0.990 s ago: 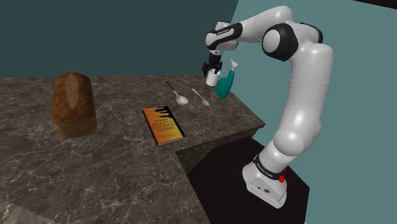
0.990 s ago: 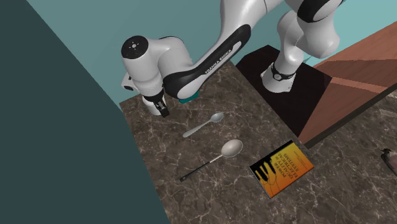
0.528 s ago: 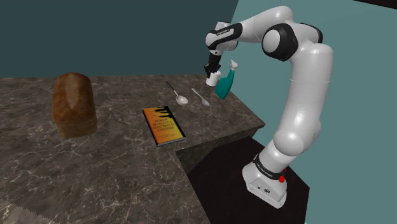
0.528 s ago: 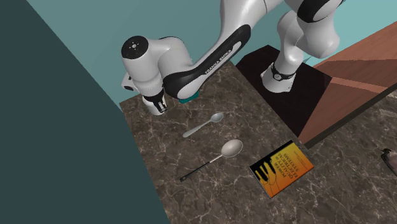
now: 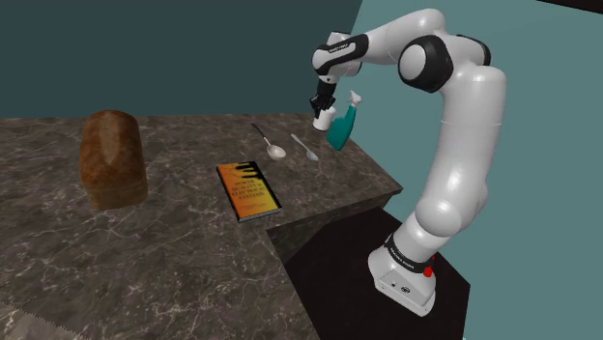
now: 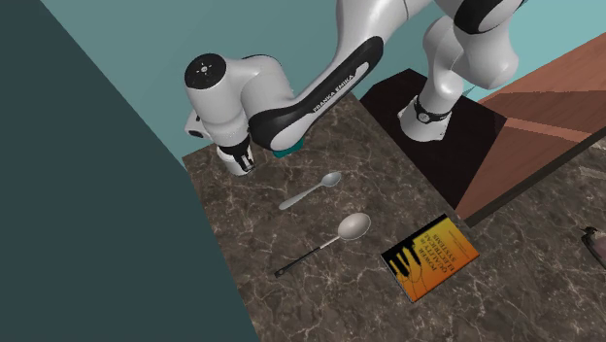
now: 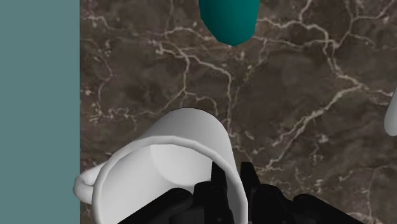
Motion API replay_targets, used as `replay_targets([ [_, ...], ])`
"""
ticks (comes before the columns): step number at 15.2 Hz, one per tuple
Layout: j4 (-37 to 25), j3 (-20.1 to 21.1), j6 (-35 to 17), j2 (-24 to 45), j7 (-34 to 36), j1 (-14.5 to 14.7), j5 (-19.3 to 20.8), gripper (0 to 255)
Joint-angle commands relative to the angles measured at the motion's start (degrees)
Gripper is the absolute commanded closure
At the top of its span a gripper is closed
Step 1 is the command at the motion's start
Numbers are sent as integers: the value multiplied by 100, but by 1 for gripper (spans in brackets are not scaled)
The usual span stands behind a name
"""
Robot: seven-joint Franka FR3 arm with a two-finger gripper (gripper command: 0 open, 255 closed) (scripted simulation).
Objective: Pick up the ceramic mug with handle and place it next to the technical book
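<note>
A white mug (image 5: 322, 122) with a handle stands at the far corner of the dark marble counter (image 5: 193, 241), close to the teal wall. My black gripper (image 5: 320, 105) comes down on it from above and is shut on its rim. In the wrist view the mug (image 7: 165, 167) stands upright with its handle to the left, and the gripper (image 7: 231, 182) pinches the rim wall, one finger inside and one outside. From the second exterior view the gripper (image 6: 245, 158) covers most of the mug (image 6: 234, 164). The orange and black book (image 5: 247, 190) (image 6: 430, 256) lies flat nearer the counter's front edge.
A teal spray bottle (image 5: 342, 124) (image 7: 229, 19) stands right beside the mug. Two spoons (image 5: 273, 145) (image 5: 305, 148) lie between the mug and the book. A brown loaf (image 5: 113, 157) stands at the shoulder view's left. The counter steps in near the stand (image 5: 406, 280).
The fingers have gone from open to shut on the mug's rim. The arm, the mug and everything else stay where they were.
</note>
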State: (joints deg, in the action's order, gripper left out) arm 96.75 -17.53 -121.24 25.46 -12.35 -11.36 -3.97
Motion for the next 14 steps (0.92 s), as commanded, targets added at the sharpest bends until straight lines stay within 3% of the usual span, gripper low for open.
replay_targets([
  [1, -46, -9, 94, -51, 5, 6, 16, 255],
  [14, -604, -62, 960, -371, 29, 27, 119, 255],
])
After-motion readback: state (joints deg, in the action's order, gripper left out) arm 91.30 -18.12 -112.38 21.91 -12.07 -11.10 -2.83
